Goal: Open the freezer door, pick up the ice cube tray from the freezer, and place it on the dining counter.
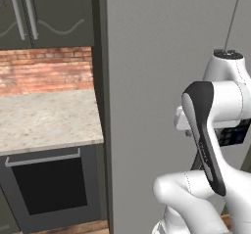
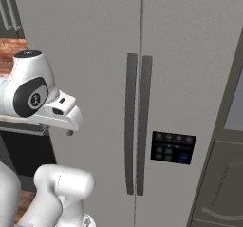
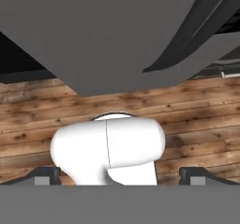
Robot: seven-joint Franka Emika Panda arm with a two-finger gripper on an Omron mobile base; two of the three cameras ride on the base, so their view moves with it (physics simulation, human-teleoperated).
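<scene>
Right now the freezer door [image 2: 85, 79] is shut, a tall flat grey panel standing straight in front of the base, and its long dark handle [image 2: 131, 121] runs vertically along the door's inner edge, just beside the matching handle of the neighbouring door with the small dark control panel [image 2: 172, 146]. That upright long axis is what the next move turns on: the pincer will need its jaws set across the handle, horizontally, to take it from the front.

From the hand view the pincer [image 3: 120, 176] points down at the wooden floor [image 3: 197, 124], with the bottom edge of the grey door above it and the foot of the handle [image 3: 187, 35] off toward the upper right of that view. So the handle lies up and ahead of the pincer, well apart, not between the fingertips [image 3: 47, 175]. The jaws stand wide and hold nothing.

The arm [image 1: 206, 125] is folded close to its base, elbow raised, hand tucked downward. The ice cube tray is presumably behind the shut door. By my judgement the reach for the handle is not yet begun.
</scene>
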